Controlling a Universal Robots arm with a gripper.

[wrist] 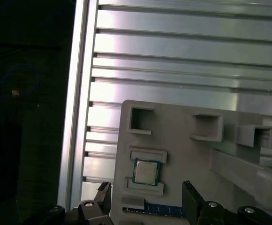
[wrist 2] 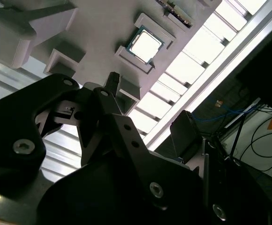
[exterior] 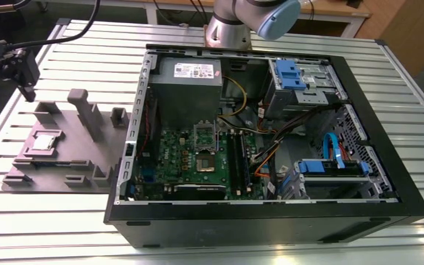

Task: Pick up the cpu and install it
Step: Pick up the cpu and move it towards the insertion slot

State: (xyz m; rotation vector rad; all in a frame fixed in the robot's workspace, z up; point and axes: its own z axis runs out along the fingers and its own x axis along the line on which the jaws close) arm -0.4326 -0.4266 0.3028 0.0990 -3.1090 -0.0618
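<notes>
A silver table (exterior: 50, 221) of ribbed aluminium slats carries two things. A grey moulded fixture plate (exterior: 75, 152) (studded with upright posts and small pockets) lies flat at about 9 o'clock in the exterior view. The open black computer case (exterior: 271, 223) lies just beside it, spanning the centre to 3 o'clock.

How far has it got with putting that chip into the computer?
Nothing looks done yet: the small silvery square cpu lies in its pocket on the grey moulded tray. The black hand hovers open near it, holding nothing. Picking it up and seating it in the open black computer case are both left.
</notes>
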